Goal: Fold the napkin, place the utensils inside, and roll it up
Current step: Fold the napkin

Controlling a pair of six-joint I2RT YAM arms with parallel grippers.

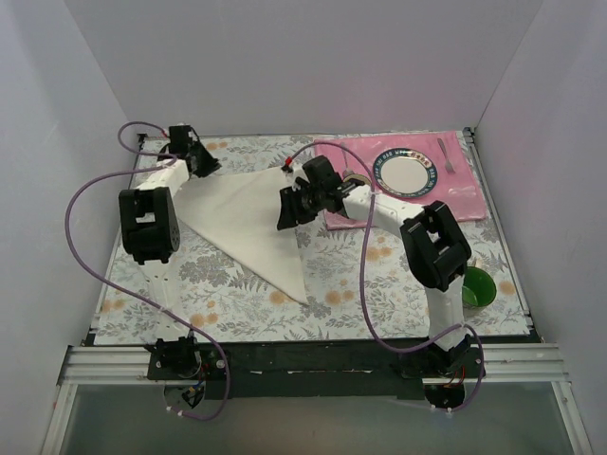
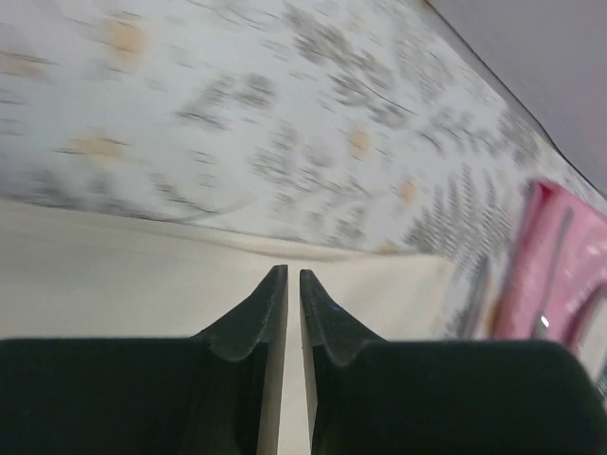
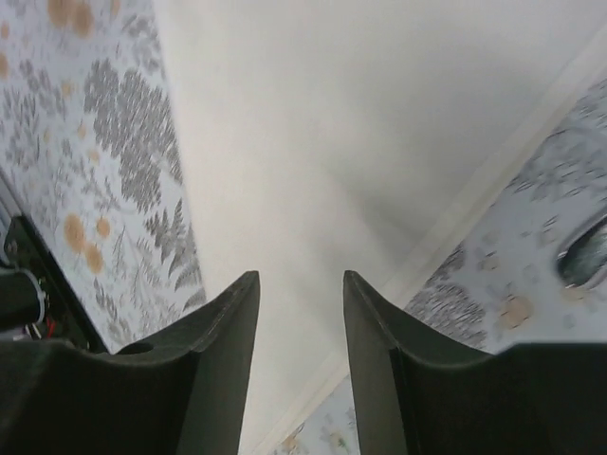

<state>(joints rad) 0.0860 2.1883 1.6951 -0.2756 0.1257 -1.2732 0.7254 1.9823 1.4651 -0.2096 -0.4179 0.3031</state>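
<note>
Left jaws: nearly pressed together, only a thin slit between the tips, no cloth visible in it. They hang low over the far-left corner of the napkin (image 1: 248,223), close to its edge.

Right jaws: spread, with a plain gap and nothing between them, poised over the napkin's right corner.

Napkin: off-white, lying as a flat triangle on the table (image 1: 379,275) between my two arms. One corner is under each set of jaws and the third points toward the near edge.

Surface: floral cover, grey fronds with orange blooms. Pale walls close off the left, far and right sides.

Right of the napkin, a pink placemat (image 1: 455,194) fills the far-right corner. It carries a plate (image 1: 408,173) with a fork (image 1: 446,154) just beside it. Through my left wrist view, a slim grey metal piece (image 2: 474,294) lies just beside the placemat's edge, too blurred to name.

A green cup (image 1: 477,287) stands near my right arm's base.

Open room: bare cover left of and in front of the napkin's near point, up to the metal rail (image 1: 313,360) along the near edge.
</note>
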